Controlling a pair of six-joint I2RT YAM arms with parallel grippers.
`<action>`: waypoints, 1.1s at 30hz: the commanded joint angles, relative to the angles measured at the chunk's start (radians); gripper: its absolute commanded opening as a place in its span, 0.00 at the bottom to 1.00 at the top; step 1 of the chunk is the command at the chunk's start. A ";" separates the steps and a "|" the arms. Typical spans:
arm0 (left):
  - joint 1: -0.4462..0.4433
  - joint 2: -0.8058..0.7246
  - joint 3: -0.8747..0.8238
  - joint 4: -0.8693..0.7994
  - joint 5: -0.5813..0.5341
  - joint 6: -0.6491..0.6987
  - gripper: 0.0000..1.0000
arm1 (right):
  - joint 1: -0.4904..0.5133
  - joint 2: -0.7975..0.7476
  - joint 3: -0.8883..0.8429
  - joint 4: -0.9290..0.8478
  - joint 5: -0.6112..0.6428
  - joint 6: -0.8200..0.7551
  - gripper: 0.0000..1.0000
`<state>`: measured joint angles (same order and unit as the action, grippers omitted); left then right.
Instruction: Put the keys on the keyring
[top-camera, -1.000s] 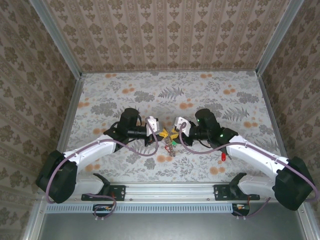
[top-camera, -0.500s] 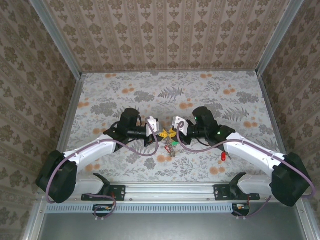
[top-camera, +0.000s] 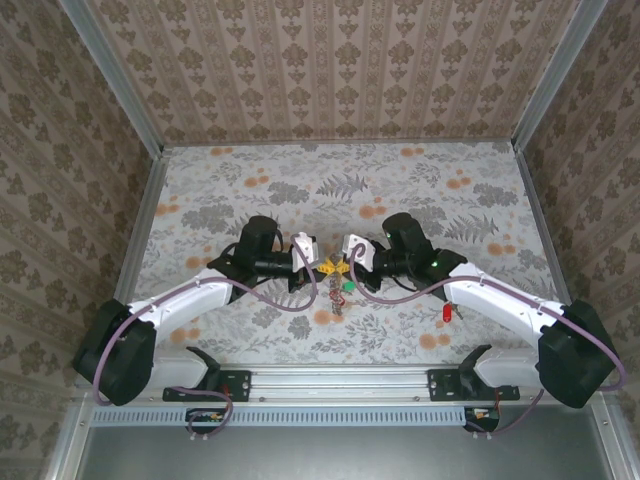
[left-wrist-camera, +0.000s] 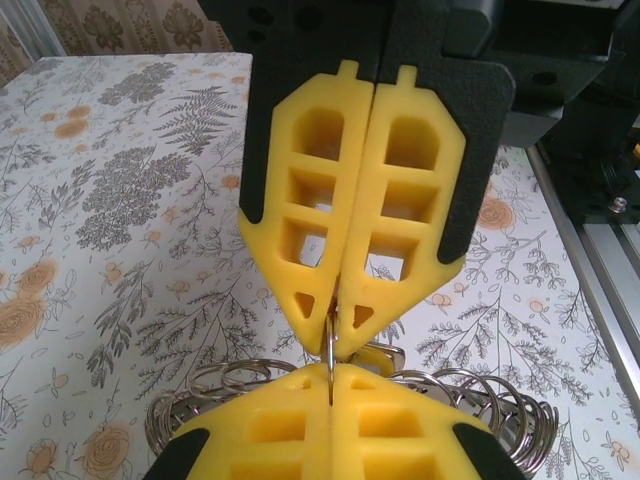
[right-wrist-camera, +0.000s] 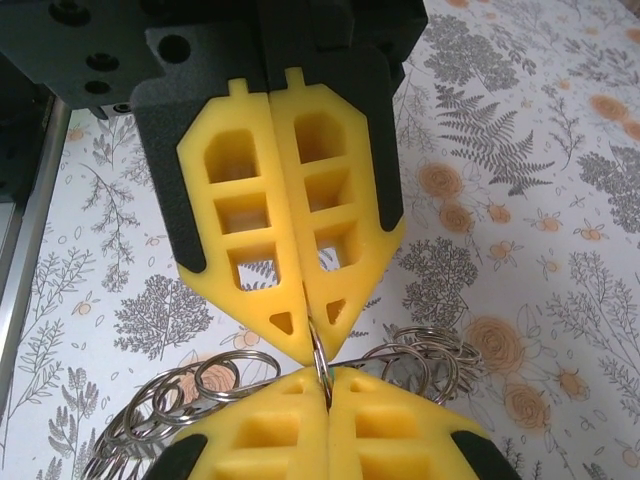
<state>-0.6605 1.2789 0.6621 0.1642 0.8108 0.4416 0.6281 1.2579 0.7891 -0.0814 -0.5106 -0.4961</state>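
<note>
Two claws, left claw (top-camera: 324, 268) and right claw (top-camera: 345, 264), meet mid-frame, each clamped on the keyring (left-wrist-camera: 225, 385). Its thin loop stands edge-on, upright; coils spread sideways, partly hidden behind the left claw.

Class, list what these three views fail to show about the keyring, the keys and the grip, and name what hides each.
1. Left wrist view: the lower coils of the keyring sit behind the left gripper and run off the bottom edge.
2. Top view: whether the green key is threaded on cannot be told; it is too small, with the right gripper close by.
3. Top view: the blade of the red key is too small to make out.
</note>
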 joint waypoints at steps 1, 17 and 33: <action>-0.004 -0.006 0.036 -0.041 0.030 0.047 0.10 | -0.007 0.006 0.054 -0.056 -0.005 -0.019 0.00; -0.024 0.027 0.129 -0.210 -0.033 0.151 0.20 | 0.002 0.009 0.113 -0.123 -0.009 -0.001 0.04; -0.031 0.050 0.157 -0.205 -0.034 0.158 0.14 | 0.007 0.020 0.139 -0.158 -0.012 -0.009 0.05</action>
<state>-0.6815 1.3136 0.7868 -0.0235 0.7692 0.5735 0.6289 1.2758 0.8848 -0.2375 -0.5045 -0.4988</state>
